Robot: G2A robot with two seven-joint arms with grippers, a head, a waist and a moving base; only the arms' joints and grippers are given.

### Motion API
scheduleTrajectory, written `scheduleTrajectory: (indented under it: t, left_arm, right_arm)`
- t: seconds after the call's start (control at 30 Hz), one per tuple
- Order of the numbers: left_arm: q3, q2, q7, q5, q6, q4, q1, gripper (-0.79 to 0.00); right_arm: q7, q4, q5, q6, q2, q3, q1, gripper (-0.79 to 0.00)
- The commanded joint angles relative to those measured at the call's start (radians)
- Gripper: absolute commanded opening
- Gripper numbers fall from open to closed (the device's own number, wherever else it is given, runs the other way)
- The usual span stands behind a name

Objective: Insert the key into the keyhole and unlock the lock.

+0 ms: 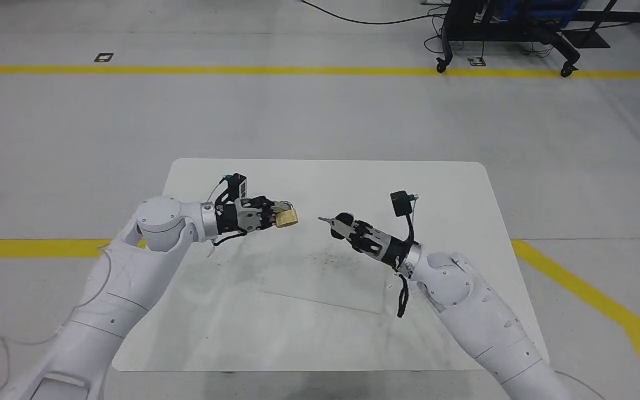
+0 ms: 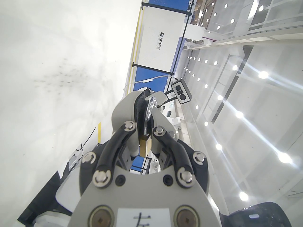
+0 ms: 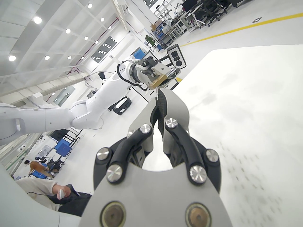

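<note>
Left gripper (image 1: 277, 216) clamps the lock (image 1: 288, 217); right gripper (image 1: 339, 227), near the lock, pinches the key (image 1: 325, 220) (insertion and unlocking not yet done).

Lock (image 1: 287, 217): brass-coloured metal, smooth, with a soft sheen on my screens.
Key (image 1: 323, 220): slim silvery metal.
Left gripper (image 2: 148, 109): pale matt finger shells, glossy black links, bright polished screws.
Right gripper (image 3: 159, 93): same matt shells; black ribbed pads (image 3: 158, 116) look rubbery.
Table (image 1: 440, 190): white, matt, smooth; I see dark scuffs near its middle.
</note>
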Motion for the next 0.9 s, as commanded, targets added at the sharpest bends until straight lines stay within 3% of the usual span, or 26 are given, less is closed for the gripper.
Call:
scheduleTrajectory:
  t: [0.0, 0.17, 0.3, 0.53, 0.63, 0.87]
  left_arm:
    - [0.0, -0.001, 0.032, -0.005, 0.006, 0.0, 0.02, -0.785]
    - [0.028, -0.003, 0.071, 0.052, 0.161, -0.03, 0.019, -0.785]
    - [0.076, -0.018, 0.035, 0.067, 0.287, -0.028, -0.04, -0.785]
    - [0.165, -0.06, 0.003, 0.076, 0.337, 0.048, -0.153, -0.785]
    - [0.177, -0.071, -0.002, 0.082, 0.31, 0.091, -0.185, -0.785]
    - [0.176, -0.073, -0.006, 0.076, 0.299, 0.1, -0.188, -0.785]
  right_arm:
    - [-0.001, -0.003, -0.016, 0.014, -0.001, -0.003, -0.001, -0.785]
    - [-0.021, -0.086, -0.253, 0.001, -0.003, -0.014, 0.029, -0.785]
    - [-0.02, -0.264, -0.675, 0.062, 0.017, 0.042, 0.014, -0.785]
    - [0.021, -0.548, -1.205, 0.144, 0.05, 0.105, -0.104, -0.785]
    - [0.027, -0.613, -1.303, 0.151, 0.056, 0.098, -0.148, -0.785]
    - [0.025, -0.632, -1.314, 0.159, 0.057, 0.095, -0.166, -0.785]
